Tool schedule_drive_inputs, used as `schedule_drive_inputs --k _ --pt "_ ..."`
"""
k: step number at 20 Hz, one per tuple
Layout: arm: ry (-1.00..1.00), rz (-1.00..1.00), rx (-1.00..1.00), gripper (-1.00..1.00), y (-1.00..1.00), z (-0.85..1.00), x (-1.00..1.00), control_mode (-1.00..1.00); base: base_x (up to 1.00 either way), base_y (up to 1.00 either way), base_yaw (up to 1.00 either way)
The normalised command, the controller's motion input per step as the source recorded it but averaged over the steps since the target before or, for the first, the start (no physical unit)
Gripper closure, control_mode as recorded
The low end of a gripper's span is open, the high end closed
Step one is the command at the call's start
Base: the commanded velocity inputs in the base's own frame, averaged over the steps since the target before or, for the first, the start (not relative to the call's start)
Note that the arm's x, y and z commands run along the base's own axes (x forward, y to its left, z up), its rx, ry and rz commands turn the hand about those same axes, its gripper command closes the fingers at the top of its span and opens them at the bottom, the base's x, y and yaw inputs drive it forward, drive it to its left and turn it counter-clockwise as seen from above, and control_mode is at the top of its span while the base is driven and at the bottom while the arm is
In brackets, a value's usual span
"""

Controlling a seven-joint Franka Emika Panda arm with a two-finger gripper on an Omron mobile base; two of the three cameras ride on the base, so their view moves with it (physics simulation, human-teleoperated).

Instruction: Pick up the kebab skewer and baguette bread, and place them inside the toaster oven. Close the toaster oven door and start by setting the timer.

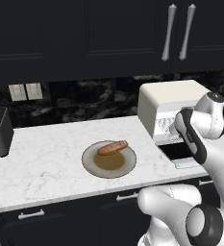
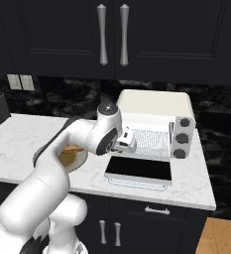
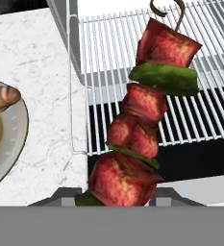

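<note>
The kebab skewer (image 3: 143,113) is being pinched at its lower end by the gripper (image 3: 114,196), its long axis pointing ahead over the wire rack (image 3: 200,96) of the toaster oven (image 2: 154,106). The baguette bread (image 1: 112,147) is being left on the plate (image 1: 92,166), off to the gripper's left.

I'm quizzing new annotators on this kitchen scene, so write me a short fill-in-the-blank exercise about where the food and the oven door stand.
1. The gripper holds the skewer of red meat chunks and green pepper over the oven's wire ____.
2. The stubby orange-brown baguette loaf lies on a round grey ____.
3. The dark glass door of the cream-white toaster oven is ____.
4. The oven's three dark knobs sit on its ____ side.

Missing words: rack; plate; open; right
</note>
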Motion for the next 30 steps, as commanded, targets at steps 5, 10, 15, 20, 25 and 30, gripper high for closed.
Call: schedule_drive_inputs --k 5,10,15,20,25,30 --pt "0.00 0.04 0.00 1.00 -0.11 0.00 0.31 -1.00 0.00 0.00 0.00" --pt "0.07 0.01 0.00 1.00 -0.09 0.00 0.27 -1.00 0.00 0.00 0.00" --pt "0.03 0.00 0.05 1.00 -0.06 -0.10 0.14 -1.00 0.00 0.00 0.00" --pt "0.00 0.00 0.07 1.00 -0.02 -0.13 0.14 -1.00 0.00 0.00 0.00" --pt "0.00 0.00 0.02 1.00 0.00 -0.19 0.11 -1.00 0.00 0.00 0.00" --pt "0.00 0.00 0.00 1.00 0.00 -0.16 0.21 -1.00 0.00 0.00 0.00"
